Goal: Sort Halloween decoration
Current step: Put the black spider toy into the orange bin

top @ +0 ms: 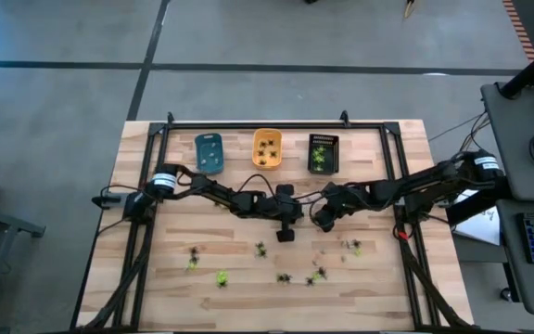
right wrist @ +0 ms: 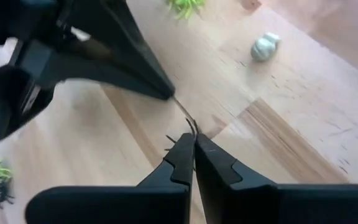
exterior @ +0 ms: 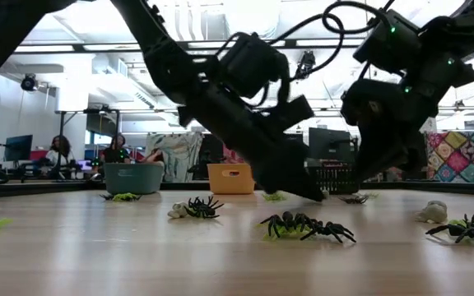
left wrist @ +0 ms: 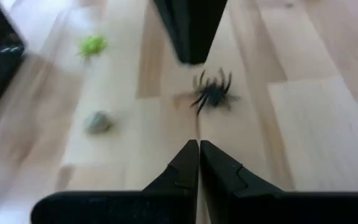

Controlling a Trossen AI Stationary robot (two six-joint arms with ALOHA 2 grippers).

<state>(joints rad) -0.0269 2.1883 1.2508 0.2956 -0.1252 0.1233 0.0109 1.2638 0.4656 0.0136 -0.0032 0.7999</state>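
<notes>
trays (top: 268, 148) in row at table's (top: 378, 288) far edge | spiders (top: 284, 276) scattered near front

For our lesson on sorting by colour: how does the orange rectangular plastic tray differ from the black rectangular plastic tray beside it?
The orange rectangular plastic tray holds black spider figures. The black rectangular plastic tray holds yellow-green spider figures. The orange tray sits in the middle of the row, and the black tray is at the end on the right arm's side. Both are small and lie flat on the wooden table.
</notes>
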